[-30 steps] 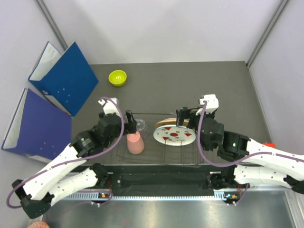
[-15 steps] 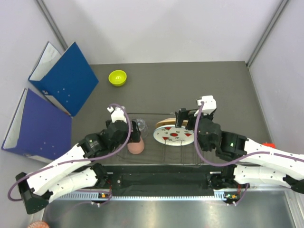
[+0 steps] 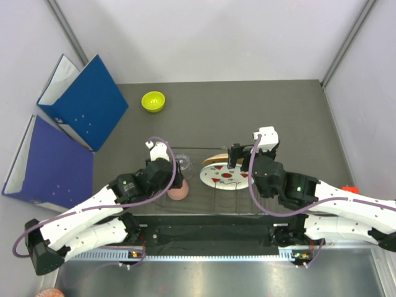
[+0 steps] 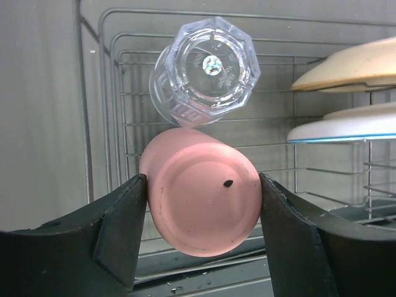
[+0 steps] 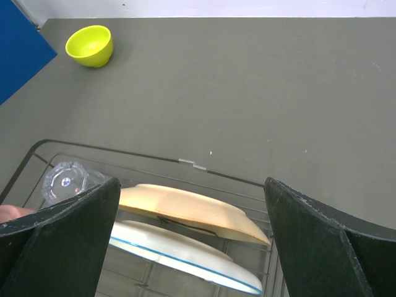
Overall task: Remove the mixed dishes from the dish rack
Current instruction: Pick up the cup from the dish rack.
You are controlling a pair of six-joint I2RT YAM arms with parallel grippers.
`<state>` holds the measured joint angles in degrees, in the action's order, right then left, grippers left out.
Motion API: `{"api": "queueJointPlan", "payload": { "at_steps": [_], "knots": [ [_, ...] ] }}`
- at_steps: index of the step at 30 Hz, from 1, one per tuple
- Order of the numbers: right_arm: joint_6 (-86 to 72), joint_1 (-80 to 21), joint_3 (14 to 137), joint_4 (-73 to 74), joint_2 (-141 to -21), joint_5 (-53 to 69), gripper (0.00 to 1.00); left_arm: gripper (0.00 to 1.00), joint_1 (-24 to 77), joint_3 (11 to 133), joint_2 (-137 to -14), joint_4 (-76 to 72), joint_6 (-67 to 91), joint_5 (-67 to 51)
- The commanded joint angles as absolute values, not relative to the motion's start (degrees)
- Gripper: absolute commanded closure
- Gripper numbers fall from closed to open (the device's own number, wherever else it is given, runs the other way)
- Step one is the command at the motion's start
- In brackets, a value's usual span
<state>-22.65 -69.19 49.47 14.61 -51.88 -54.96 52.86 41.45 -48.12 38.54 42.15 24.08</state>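
left gripper [image 4: 203, 185] pinching pink cup [image 4: 199, 207], 2 fingers [image 4: 127, 210] pressed on its sides, at left end of dish rack [image 4: 99, 93]. glass tumbler [image 4: 207, 71] just beside cup, base up. right gripper [image 5: 192, 185] spread wide over tan plate [image 5: 185, 210] and white plate [image 5: 179, 250], both in rack. green bowl [image 5: 90, 44] on table [image 5: 247, 93], well apart.

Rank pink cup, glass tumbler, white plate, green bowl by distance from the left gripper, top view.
1. pink cup, between the left gripper's fingers
2. glass tumbler, just beyond it
3. white plate, to the right
4. green bowl, far back, outside the rack
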Motion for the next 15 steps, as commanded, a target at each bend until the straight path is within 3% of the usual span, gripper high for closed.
{"api": "queueJointPlan", "payload": {
  "at_steps": [1,2,15],
  "knots": [
    [-23.56,-68.47,49.22,13.71,-51.33,-55.11,0.0,0.47,53.44,42.1,-48.25,37.97,42.45,23.29],
    [-23.73,-68.47,49.13,13.71,-51.24,-55.11,0.0,0.55,53.52,43.14,-48.25,38.32,41.93,23.03],
    [-24.61,-68.38,49.04,14.15,-49.05,-53.97,0.0,0.83,54.23,55.8,-49.48,45.6,37.36,22.41]
  ]
}}
